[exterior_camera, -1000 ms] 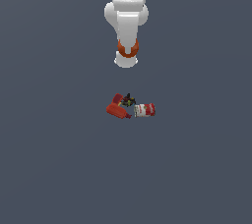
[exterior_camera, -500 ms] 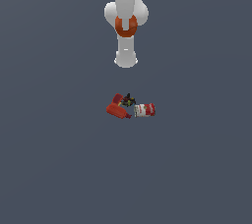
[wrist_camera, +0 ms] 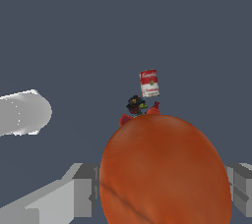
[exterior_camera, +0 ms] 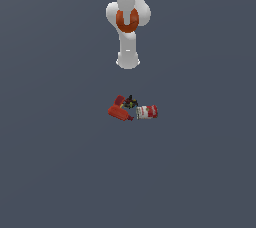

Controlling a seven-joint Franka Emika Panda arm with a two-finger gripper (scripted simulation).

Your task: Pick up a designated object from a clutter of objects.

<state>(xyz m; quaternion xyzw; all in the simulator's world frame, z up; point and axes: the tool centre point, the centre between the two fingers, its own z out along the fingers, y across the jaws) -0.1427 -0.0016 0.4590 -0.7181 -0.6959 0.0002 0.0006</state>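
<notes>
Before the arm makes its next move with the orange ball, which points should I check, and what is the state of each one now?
1. Orange ball sits between the fingers of the hand: ok.
2. Ball is lifted away from the clutter: ok; the wrist view shows the can and the dark red pieces far beyond it.
3. Grip is firm: cannot tell.
4. Ball visible in the exterior view: not ok, the arm hides it.
5. Remaining clutter lies grouped on the floor: ok.
</notes>
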